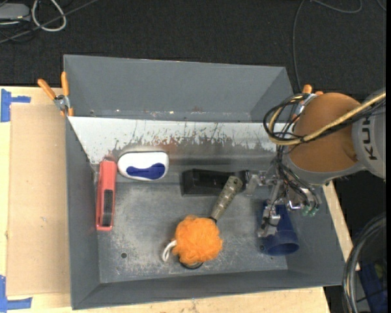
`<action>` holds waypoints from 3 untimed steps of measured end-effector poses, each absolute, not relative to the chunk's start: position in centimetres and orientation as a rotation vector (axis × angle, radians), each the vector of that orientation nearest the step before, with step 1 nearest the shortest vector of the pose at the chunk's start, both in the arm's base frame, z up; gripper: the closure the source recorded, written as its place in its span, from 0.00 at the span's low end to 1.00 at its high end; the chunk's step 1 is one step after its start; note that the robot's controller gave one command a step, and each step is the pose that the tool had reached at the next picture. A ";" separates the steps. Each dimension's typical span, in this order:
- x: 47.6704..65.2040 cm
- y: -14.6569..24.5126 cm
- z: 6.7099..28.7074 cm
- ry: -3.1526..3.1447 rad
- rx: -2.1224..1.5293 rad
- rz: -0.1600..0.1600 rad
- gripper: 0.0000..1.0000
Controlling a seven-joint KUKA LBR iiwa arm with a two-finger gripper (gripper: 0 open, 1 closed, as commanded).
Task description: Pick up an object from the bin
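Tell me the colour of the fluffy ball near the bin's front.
The fluffy ball is orange, seen in the camera view.

Grey bin (182,96) holds 6 items: blue cup (283,238) at the claw (272,222); black block (199,181), tan handle (225,199), orange pom-pom (198,240), white case (142,164) and red tool (106,194) to its view-left.

Orange wrist cover (326,142) — looped black cables (280,119), grey lettered link (373,145)

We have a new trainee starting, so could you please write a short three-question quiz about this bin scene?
1. True or false: the orange fluffy ball lies near the front wall of the bin.
2. Which thing is the gripper over? A) black block B) blue cup C) white-and-blue object
3. Fill in: the long tool by the left wall is ____.

Key: 1 true; 2 B; 3 red.
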State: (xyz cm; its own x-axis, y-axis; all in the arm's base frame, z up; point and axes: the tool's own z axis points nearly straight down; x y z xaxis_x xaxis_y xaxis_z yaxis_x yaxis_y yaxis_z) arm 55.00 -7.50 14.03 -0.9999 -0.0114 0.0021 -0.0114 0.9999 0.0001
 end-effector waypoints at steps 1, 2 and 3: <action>55.0 -7.5 14.0 -3.139 0.018 0.000 0.00; 56.6 -8.2 19.7 -3.135 -0.111 -0.002 0.00; 56.2 -7.6 16.6 -3.142 -0.099 -0.001 0.00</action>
